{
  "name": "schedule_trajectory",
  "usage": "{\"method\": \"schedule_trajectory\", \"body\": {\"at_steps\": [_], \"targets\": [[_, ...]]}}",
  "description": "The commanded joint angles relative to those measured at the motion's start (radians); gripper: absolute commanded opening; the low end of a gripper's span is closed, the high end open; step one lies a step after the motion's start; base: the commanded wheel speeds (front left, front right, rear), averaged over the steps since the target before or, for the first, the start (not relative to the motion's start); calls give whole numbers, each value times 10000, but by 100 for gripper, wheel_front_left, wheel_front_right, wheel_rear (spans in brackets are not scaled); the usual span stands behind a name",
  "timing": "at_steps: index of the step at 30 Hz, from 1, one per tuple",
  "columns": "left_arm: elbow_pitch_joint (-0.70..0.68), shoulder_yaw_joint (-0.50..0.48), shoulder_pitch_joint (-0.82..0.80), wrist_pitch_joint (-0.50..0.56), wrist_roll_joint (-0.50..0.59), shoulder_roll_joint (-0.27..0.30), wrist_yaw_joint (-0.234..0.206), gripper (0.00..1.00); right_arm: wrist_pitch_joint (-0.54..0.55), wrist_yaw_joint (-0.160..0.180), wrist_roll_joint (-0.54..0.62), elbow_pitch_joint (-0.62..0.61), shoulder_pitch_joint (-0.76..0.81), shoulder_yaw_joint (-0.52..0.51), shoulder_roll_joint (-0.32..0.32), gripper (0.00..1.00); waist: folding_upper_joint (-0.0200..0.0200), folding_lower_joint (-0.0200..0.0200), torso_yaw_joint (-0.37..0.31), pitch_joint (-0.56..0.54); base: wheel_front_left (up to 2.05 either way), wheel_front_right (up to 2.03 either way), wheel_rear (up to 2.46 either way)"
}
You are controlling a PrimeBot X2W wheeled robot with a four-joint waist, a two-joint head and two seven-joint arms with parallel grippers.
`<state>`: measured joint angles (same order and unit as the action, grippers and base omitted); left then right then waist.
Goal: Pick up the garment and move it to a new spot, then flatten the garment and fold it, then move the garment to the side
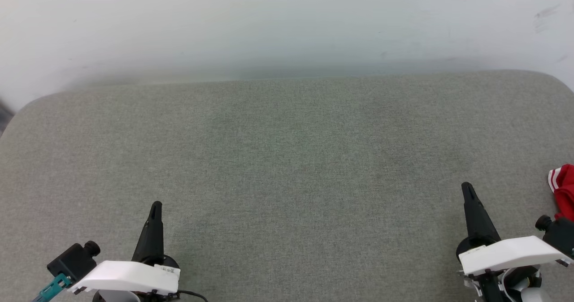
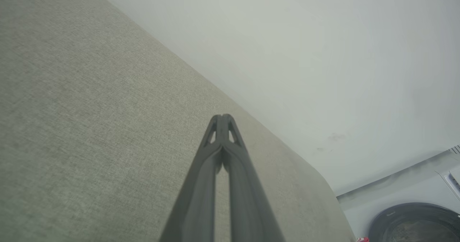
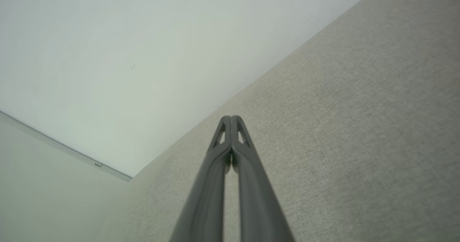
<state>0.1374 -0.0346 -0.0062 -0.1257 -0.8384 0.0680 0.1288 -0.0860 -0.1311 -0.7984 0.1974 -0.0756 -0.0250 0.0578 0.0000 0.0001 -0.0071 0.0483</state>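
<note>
**Stock on the counter: one garment, two pincers**

- Counter (image 1: 287, 158): grey woven cover, rounded far corners, set against a white wall (image 1: 287, 24).
- Garment (image 1: 564, 190): red cloth with red-and-white stripe trim, bunched on the counter at its right edge. It lies just right of the right pincer and apart from it, and the picture's edge cuts it off.
- Left pincer (image 1: 155, 207): closed, tips pressed together, over the counter's near left. Its wrist view shows the same (image 2: 222, 118).
- Right pincer (image 1: 467, 189): closed, tips together, over the near right. Its wrist view agrees (image 3: 231, 118).
- Dark round vessel (image 2: 413, 220): beyond the counter's corner in the left wrist view. Contents cannot be told.
</note>
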Motion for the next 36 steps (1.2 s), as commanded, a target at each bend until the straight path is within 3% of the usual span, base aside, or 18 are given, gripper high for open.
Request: {"method": "schedule_trajectory", "body": {"at_steps": [1, 36], "targets": [[-58, -9, -273, 40, -269, 90, 11, 0, 60, 2, -304, -78, -200, -47, 81, 0, 0, -1, 1, -5, 0, 0, 0], [484, -196, -669, 1054, -4165, 113, 19, 0, 950, 3, -4283, 184, -305, -375, 89, 0, 0, -1, 29, -184, 0, 0, 0]]}}
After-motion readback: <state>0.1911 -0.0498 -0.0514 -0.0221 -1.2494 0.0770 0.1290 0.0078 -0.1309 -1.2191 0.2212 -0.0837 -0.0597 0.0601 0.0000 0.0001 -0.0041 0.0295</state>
